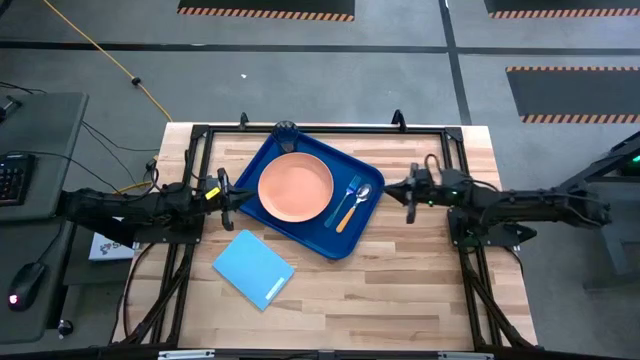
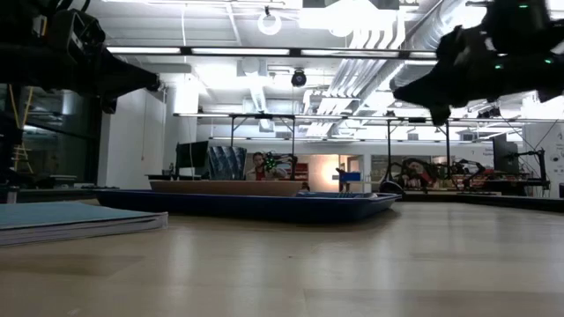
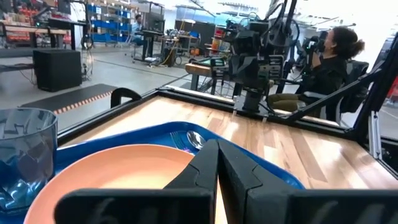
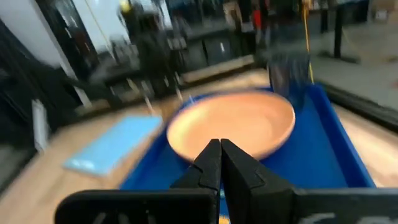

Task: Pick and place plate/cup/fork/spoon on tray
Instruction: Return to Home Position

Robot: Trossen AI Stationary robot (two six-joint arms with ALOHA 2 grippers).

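The large dark blue rectangular plastic tray (image 1: 352, 237) lies on the wooden counter (image 1: 400, 290) between the two pincers, and all four things seem to be on it already. The round salmon-pink plate (image 1: 295, 187) sits in the middle of the tray, just beyond the tip of the left pincer (image 1: 226, 193). The small dark grey see-through cup (image 1: 286, 131) stands in the tray's far corner, to the side of the left pincer and ahead of it, close to the plate's edge. The small fork with the light-blue handle (image 1: 350, 190) and the small spoon with the orange-yellow handle (image 1: 352, 206) lie side by side on the tray past the plate, on the side nearer to the right pincer (image 1: 410, 193).

The left pincer is closed and grips nothing — in the left wrist view its two dark fingers (image 3: 233, 174) meet in a point before the plate. The right pincer is closed as well, and empty; its fingers (image 4: 233, 171) press together in its own view. It hangs beside the tray's edge, with the spoon and fork the nearest things before it. In the low view both arms are above the counter, not touching anything.

A flat light-blue rectangle (image 1: 254, 269) lies on the counter outside the tray, off to the side of the left pincer; it is not part of the task.

I judge the task as finished, or almost: nothing is left to pick, and the left arm appears only to wait at its side, while the right arm is still moving.
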